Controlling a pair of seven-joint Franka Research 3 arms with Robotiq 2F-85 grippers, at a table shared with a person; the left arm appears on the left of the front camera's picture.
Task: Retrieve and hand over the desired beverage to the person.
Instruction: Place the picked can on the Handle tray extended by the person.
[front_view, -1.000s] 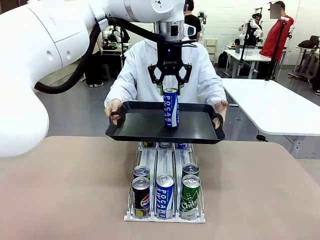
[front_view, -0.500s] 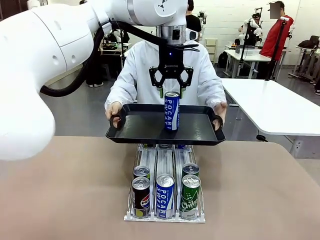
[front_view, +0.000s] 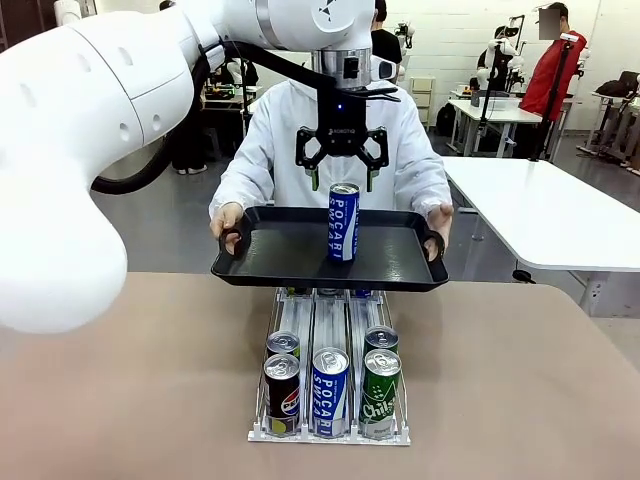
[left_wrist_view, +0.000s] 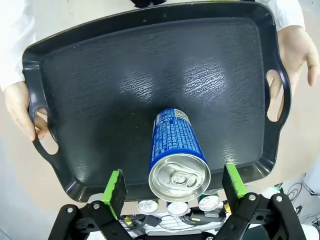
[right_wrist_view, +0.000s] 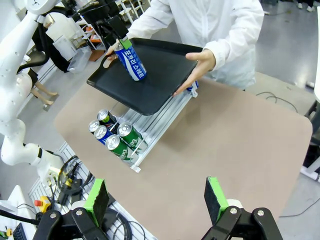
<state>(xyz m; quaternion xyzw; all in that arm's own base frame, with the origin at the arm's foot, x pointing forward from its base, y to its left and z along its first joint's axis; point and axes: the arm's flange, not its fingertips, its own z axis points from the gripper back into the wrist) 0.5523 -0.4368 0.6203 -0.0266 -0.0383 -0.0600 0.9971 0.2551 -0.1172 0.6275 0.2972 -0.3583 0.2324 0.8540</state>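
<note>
left gripper (front_view: 343, 181) spread just above pocari sweat can (front_view: 343, 224); can upright beneath, on tray (front_view: 270, 250) person (front_view: 272, 150) holds level for it

tall blue-and-white metal can (front_view: 343, 222) on the flat black plastic tray (front_view: 270, 255): "pocari" running down its side, and korean lettering in the right wrist view (right_wrist_view: 131, 61). below, front row: blue can (front_view: 330, 392) "pocari sweat"; green can (front_view: 379, 397) "chils…"; black can (front_view: 282, 395) with the pepsi roundel.
</note>
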